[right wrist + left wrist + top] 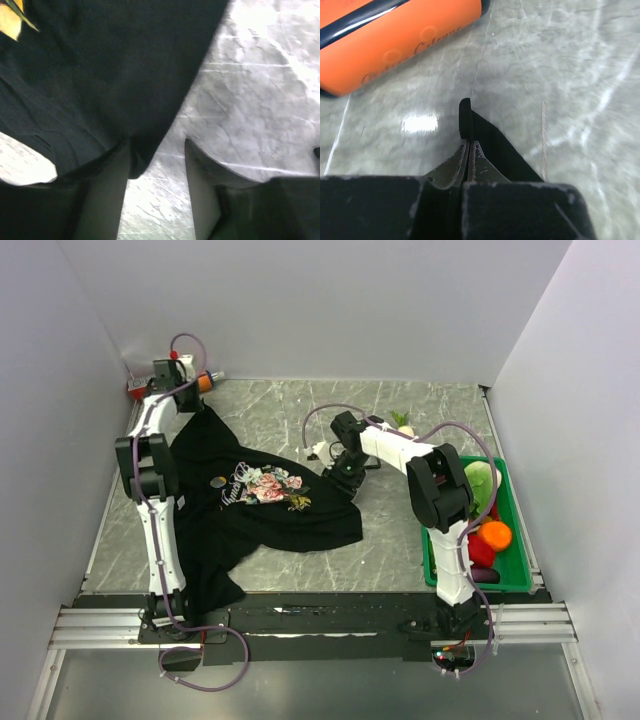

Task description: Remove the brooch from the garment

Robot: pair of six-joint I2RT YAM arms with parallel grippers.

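Fabric of the black T-shirt [250, 520] is spread across the grey table [420, 540], with its far left corner stretched toward the back wall. That corner is clamped in the left gripper [469, 146]. Its fingers are seen pressed together with a fold of black cloth squeezed between them. The hold is judged to be for lifting the shirt off the table. An orange object [395, 40] with a dark rim lies near that spot, apart from the cloth.

The right gripper [156, 150] is set at the shirt's right edge with its 2 fingers apart. The cloth's edge lies across 1 finger and bare table is seen in the rest of the gap, so nothing is held there.

The brooch [218, 481], a small round piece, sits on the chest just left of the rose print [270, 485]. It lies between the 2 arms and is touched by neither. With 1 corner held, a second hold at the right edge would probably be needed to tension the cloth before the brooch is picked off.
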